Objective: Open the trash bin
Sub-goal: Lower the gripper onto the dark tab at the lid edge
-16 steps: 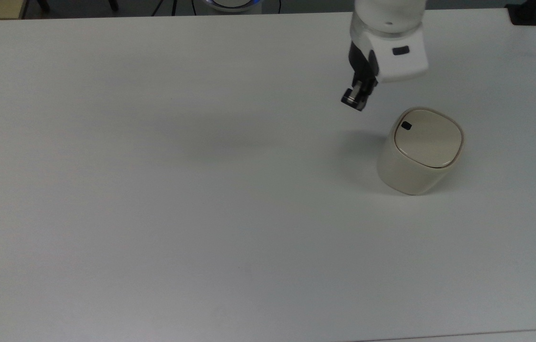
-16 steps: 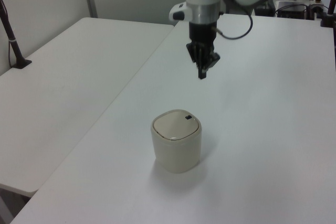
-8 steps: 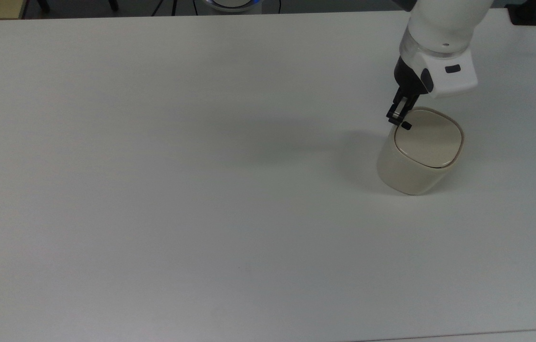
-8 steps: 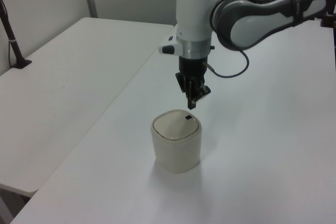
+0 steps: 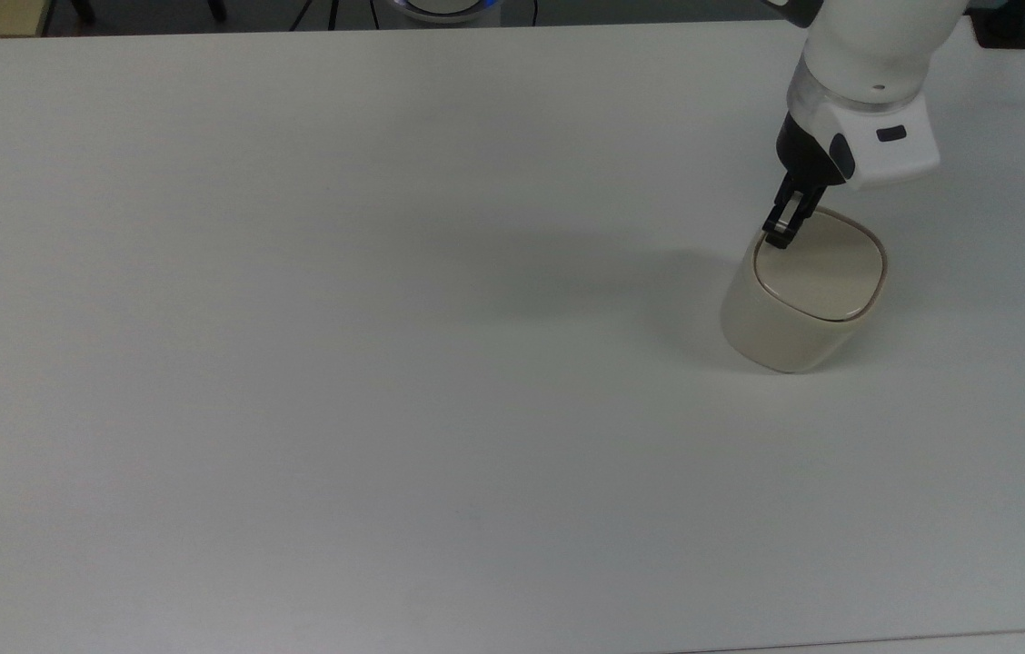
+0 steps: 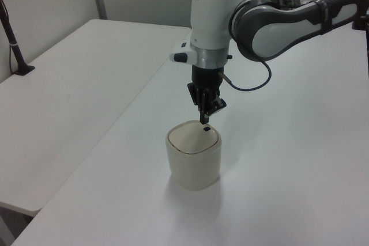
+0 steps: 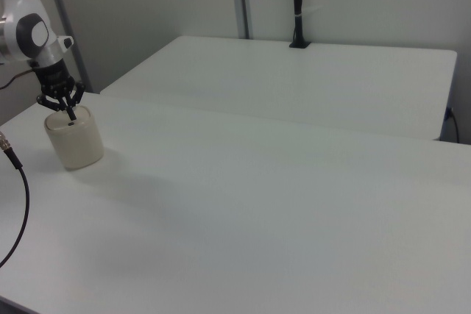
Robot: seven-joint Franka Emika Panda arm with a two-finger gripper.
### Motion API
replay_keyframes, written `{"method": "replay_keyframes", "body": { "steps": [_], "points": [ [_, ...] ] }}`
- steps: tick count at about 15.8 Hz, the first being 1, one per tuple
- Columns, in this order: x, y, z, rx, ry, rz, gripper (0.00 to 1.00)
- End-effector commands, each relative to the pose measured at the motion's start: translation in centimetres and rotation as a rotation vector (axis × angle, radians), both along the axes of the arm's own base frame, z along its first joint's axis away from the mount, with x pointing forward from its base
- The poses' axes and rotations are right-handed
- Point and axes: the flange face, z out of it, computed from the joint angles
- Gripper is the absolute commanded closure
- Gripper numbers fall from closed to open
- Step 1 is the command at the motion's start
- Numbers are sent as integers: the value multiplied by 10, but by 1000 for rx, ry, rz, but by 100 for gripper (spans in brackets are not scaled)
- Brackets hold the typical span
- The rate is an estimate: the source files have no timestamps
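The bin stands upright on the white worktop, near the top view's right edge, its flat lid down. The gripper points down at the lid's corner nearest the arm, and its fingers are closed together with nothing between them. In the left view their tips sit just above the small black button at the rim; whether they touch it cannot be told. In the right view the bin sits at the far left, under the gripper.
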Motion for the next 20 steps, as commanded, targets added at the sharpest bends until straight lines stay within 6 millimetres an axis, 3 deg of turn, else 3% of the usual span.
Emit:
{"method": "replay_keyframes", "body": {
  "steps": [1, 6, 13, 16, 19, 20],
  "points": [
    [1, 9, -10, -14, -11, -16, 100],
    [2, 10, -27, -38, 6, -24, 100],
    [-3, 16, -31, -46, 16, -40, 100],
    [-4, -2, -3, -51, 30, -82, 100],
    [-8, -36, 69, 9, -24, -121, 100],
    [-12, -48, 82, 8, -8, -133, 100]
  ]
}}
